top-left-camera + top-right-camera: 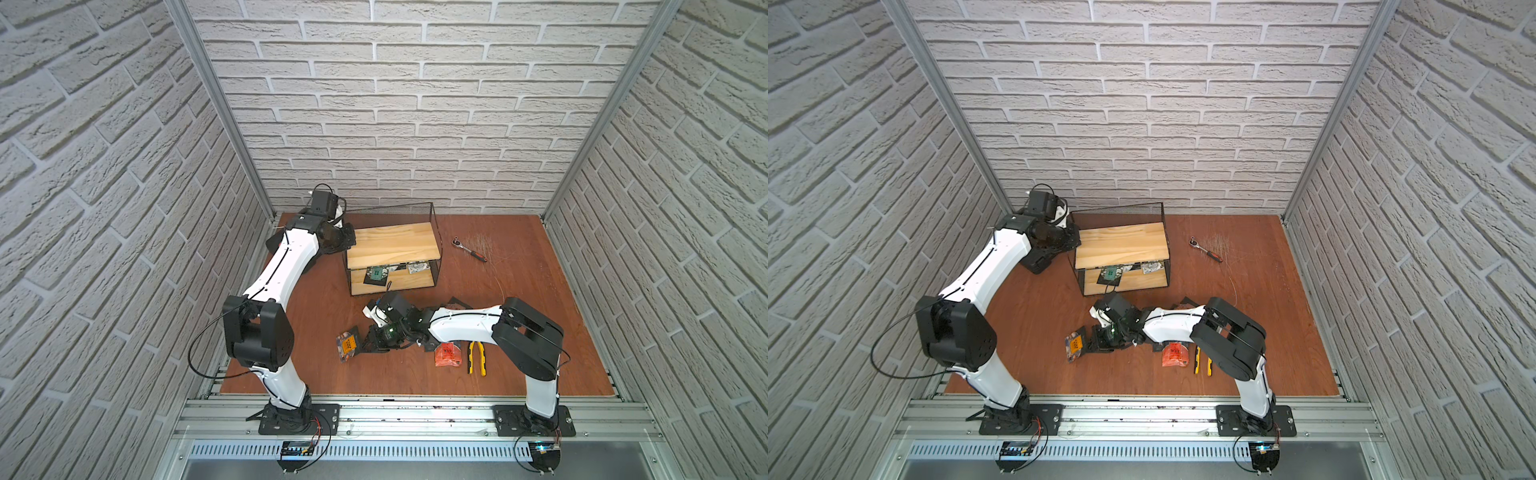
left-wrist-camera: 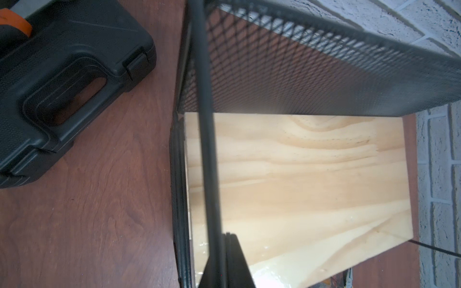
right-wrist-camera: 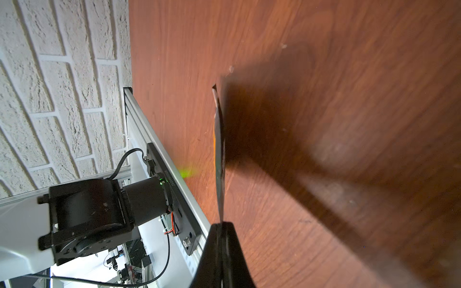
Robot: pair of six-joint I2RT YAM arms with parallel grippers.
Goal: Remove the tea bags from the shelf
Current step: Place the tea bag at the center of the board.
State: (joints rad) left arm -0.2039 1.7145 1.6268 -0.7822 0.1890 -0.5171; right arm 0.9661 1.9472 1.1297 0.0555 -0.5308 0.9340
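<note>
Now right tool (image 3: 220, 224) pinches tea bag (image 3: 219, 149) edgewise.

This is looking like a robotics lab test cell: white brick-pattern panels (image 1: 374, 104) are walling in a brown tabletop (image 1: 540, 270), aluminium rails (image 1: 415, 415) are carrying a left arm (image 1: 278, 266) and right arm (image 1: 461, 328), and pliers (image 1: 477, 357) and a ratchet (image 1: 469, 248) are lying about.

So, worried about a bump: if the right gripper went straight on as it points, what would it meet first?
Probably the reddish-brown wooden table: the right gripper, shut on an orange-labelled black foil tea bag, aims low across it.
</note>
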